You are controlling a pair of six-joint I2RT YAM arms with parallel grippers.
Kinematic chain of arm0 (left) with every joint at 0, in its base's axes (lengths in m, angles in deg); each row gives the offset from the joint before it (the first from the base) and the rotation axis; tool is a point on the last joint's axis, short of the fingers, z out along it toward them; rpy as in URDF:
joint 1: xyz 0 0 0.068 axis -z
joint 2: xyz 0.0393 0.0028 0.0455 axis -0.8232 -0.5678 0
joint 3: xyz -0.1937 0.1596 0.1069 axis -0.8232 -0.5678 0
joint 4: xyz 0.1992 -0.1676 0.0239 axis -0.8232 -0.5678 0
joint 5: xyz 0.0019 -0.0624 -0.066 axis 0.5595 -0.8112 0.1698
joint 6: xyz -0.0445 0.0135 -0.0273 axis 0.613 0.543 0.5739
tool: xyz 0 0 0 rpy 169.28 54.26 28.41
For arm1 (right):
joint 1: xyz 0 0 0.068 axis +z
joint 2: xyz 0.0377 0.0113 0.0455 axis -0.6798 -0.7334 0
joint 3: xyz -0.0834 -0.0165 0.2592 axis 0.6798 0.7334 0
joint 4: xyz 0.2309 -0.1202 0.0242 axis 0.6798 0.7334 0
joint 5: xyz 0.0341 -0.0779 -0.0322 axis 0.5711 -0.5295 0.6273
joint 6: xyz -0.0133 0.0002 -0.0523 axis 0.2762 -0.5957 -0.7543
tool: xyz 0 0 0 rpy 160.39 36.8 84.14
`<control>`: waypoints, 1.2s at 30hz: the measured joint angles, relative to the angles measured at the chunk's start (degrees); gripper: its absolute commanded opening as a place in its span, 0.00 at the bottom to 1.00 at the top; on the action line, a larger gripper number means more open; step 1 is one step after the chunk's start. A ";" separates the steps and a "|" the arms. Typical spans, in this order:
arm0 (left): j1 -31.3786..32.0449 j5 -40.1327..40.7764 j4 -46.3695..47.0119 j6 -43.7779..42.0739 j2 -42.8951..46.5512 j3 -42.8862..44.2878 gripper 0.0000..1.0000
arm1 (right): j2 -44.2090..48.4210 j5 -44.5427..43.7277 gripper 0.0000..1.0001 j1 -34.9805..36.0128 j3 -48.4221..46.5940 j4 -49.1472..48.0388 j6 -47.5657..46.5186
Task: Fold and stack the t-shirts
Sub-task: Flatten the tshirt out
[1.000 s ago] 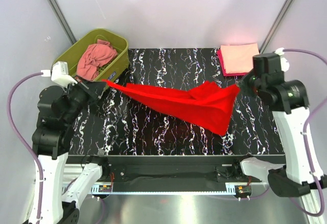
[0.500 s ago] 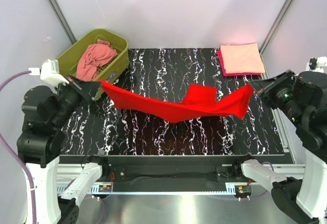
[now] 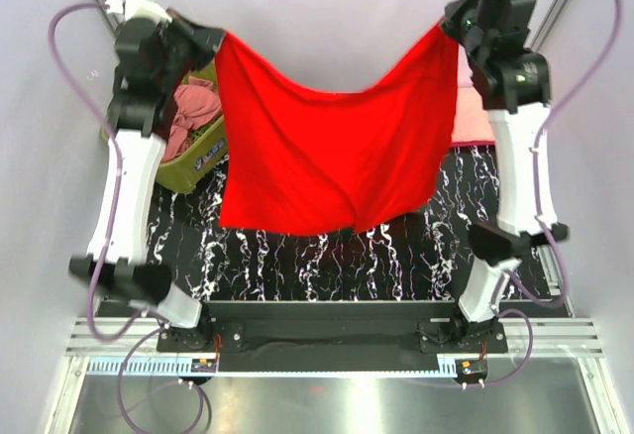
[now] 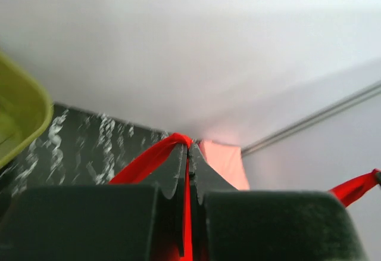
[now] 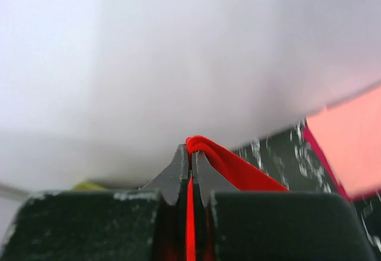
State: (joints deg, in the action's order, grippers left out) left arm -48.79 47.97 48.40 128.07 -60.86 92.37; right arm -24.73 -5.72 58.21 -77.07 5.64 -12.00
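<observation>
overhead, the red shirt (image 3: 317,147) hangs spread; wrist views alone show both jaws clamped on its corners.

No word, number, brand or sign can be read in any view. A pale patch (image 3: 206,157) on the side wall of the olive-green plastic tub (image 3: 183,174) may be a label, too small to read.

Right hand (image 5: 191,161) pinched tight on red t-shirt (image 5: 229,165) edge.
</observation>
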 measured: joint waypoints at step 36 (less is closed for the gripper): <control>0.17 -4.52 -0.46 -3.13 44.98 -70.97 0.00 | 46.27 4.76 0.00 -5.20 87.10 11.69 17.27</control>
State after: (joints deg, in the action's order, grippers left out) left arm -48.62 43.44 47.94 124.94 -15.88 21.40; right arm 21.54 -0.95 53.00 10.03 17.33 5.27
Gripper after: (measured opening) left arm 0.012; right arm 0.019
